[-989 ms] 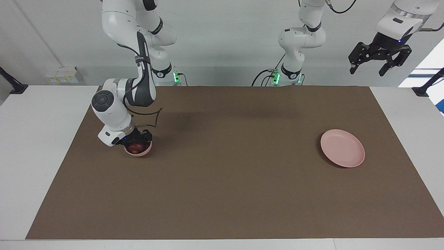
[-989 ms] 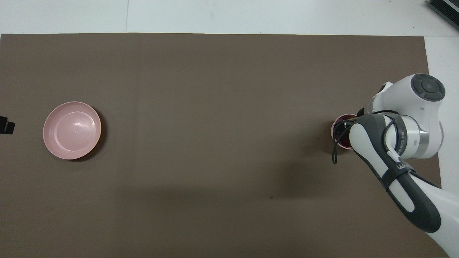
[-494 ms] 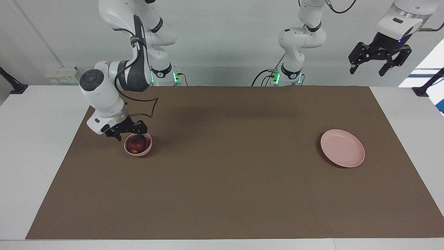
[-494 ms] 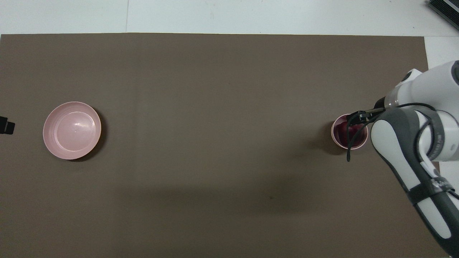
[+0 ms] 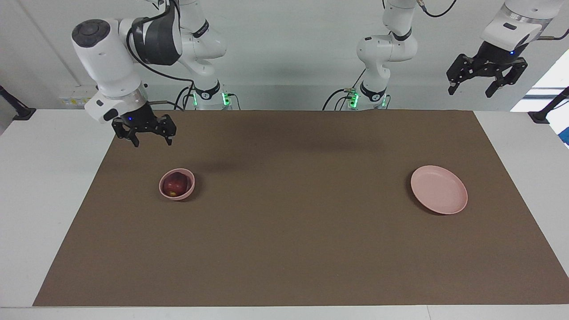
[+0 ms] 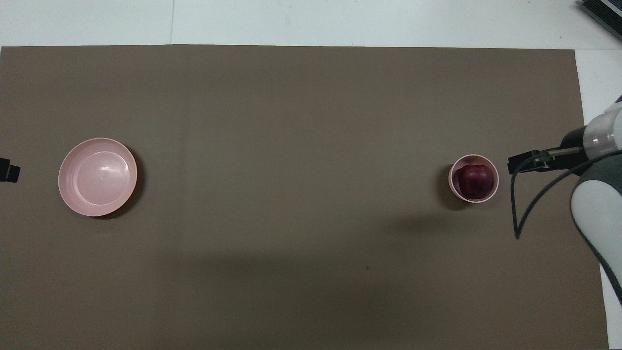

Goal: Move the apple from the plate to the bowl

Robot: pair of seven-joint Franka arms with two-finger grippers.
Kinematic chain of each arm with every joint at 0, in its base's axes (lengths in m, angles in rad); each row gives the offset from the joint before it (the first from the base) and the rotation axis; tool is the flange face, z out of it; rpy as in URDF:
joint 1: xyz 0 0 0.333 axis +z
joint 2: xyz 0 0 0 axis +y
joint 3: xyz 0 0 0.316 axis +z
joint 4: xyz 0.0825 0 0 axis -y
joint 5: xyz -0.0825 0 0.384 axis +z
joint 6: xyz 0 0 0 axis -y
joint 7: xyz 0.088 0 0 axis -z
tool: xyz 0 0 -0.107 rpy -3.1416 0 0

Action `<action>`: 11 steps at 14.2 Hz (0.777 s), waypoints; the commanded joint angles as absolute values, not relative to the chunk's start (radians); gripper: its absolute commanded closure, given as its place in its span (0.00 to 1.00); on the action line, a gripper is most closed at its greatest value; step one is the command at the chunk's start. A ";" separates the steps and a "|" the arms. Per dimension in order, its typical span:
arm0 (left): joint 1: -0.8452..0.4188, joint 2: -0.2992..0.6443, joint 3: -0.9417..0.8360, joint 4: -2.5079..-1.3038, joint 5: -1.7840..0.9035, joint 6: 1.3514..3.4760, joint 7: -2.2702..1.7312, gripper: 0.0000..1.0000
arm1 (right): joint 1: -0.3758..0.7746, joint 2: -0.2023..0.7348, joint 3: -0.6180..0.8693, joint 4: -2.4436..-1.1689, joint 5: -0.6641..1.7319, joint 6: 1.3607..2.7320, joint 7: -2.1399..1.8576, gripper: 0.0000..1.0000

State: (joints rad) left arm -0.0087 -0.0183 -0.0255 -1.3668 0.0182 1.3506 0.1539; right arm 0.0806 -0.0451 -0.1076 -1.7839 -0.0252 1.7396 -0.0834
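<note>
The apple (image 5: 174,184) is being cradled in the bowl (image 5: 188,188), toward the right arm's end of the mat (image 5: 284,249). The right gripper (image 5: 151,141) is being held raised at the bowl's eleven o'clock in the facing view, jaws apart, empty. The plate (image 5: 444,195) is sitting bare at the bowl's three o'clock, well apart. The left gripper (image 5: 470,91) is being kept waiting, high, jaws apart.
</note>
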 commanded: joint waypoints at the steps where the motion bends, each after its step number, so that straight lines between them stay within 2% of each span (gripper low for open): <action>1: 0.002 -0.023 -0.031 -1.358 0.026 1.330 0.161 0.00 | 0.060 -0.101 -0.106 -1.766 -0.048 1.665 -0.077 0.00; 7: 0.002 -0.023 -0.031 -1.359 0.026 1.330 0.163 0.00 | 0.012 -0.170 -0.153 -1.758 -0.049 1.592 -0.178 0.00; 9: 0.002 -0.023 -0.031 -1.358 0.026 1.330 0.161 0.00 | 0.009 -0.155 -0.150 -1.665 -0.048 1.533 -0.170 0.00; 11: 0.002 -0.023 -0.031 -1.358 0.026 1.330 0.161 0.00 | 0.005 -0.082 -0.152 -1.535 -0.032 1.450 -0.172 0.00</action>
State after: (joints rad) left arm -0.0087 -0.0183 -0.0255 -1.3668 0.0182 1.3499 0.1539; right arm 0.0177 -0.1592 -0.1594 -1.6753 -0.0273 1.5349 -0.1545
